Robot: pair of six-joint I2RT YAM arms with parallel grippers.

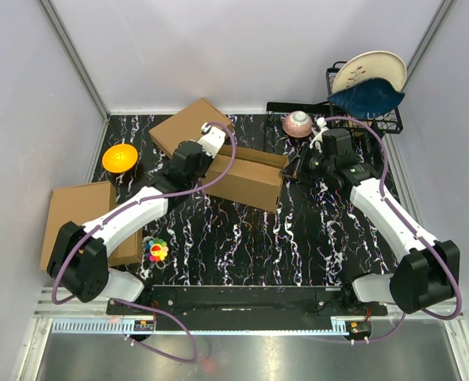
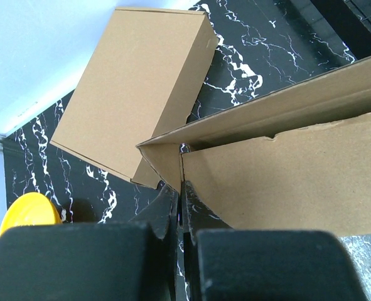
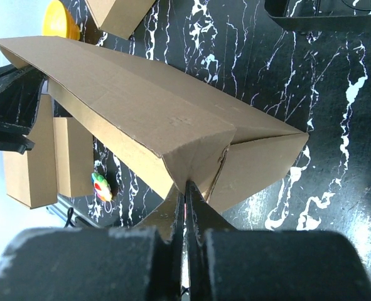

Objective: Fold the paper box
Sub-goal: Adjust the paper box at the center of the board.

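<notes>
- Table [image 1: 242,230]: black marbled top, with both arms reaching in from the near edge.
- Paper box [image 1: 246,178]: mid-table, partly folded with its long walls raised, spanning the gap between the two grippers.
- Slab [image 1: 75,214]: lies at the table's left edge, well apart from the paper box.
- Closed box [image 1: 182,125]: just behind the paper box's left end.
- Rack [image 1: 394,121]: in the far right corner, holding plates.
- Left gripper [image 2: 180,191]: fingers pressed together, pinching the paper box's left end.
- Right gripper [image 3: 186,191]: pinching the right end corner.
- Orange bowl [image 1: 120,157]: near the far left.
- Toy [image 1: 158,251]: beside the slab.
</notes>
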